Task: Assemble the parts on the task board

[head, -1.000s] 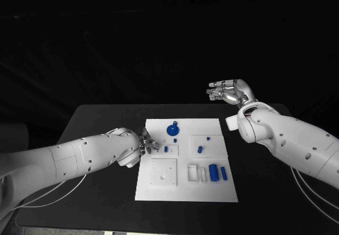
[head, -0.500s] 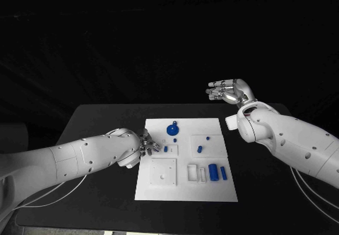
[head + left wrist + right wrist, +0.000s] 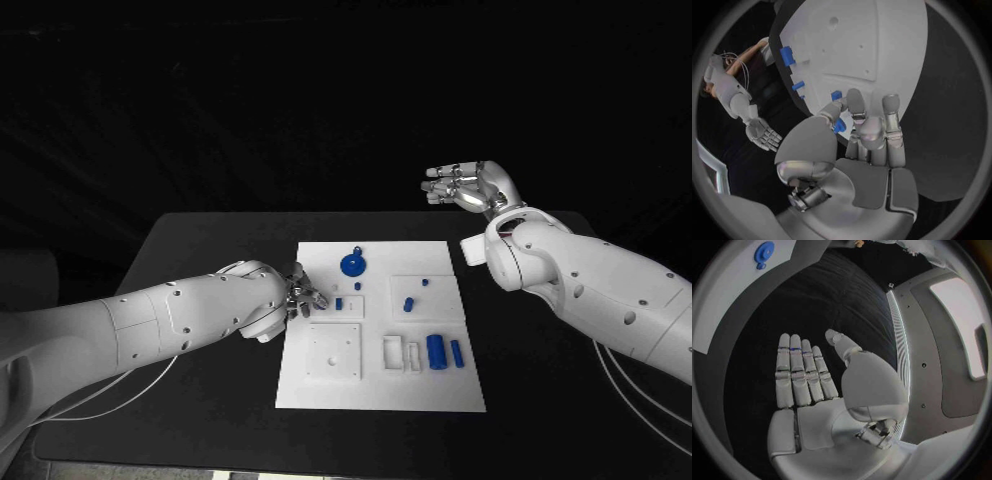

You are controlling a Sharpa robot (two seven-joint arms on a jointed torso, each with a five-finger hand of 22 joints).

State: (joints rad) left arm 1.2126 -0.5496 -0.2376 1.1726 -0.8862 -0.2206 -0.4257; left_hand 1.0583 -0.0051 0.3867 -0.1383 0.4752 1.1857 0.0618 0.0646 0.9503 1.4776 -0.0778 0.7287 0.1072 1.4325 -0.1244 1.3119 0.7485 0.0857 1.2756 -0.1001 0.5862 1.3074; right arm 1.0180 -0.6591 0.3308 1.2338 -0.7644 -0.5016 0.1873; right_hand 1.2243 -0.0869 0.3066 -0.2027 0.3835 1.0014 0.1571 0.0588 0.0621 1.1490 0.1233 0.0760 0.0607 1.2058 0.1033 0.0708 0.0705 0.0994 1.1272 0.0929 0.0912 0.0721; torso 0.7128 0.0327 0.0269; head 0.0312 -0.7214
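Two white arms are seen over a black table (image 3: pixel 202 260), with the white task board (image 3: pixel 378 385) laid flat in its middle. The left hand (image 3: pixel 299 297) is set down at the board's left edge, and in the left wrist view a small blue part (image 3: pixel 839 125) is pinched between its thumb and fingers (image 3: pixel 856 107) just above the board — another small blue peg (image 3: pixel 339 303) is seen just right of that hand in the head view. The right hand (image 3: pixel 464 186) is held up well apart from the board, beyond the table's far right corner; in the right wrist view its fingers (image 3: pixel 799 372) are stretched flat and side by side, the thumb set apart, and nothing is held. On the board, a round blue disc (image 3: pixel 352 265) is placed near the far edge, a short blue piece (image 3: pixel 408 305) lies right of centre, and two blue cylinders (image 3: pixel 436 350) stand side by side toward the near right.
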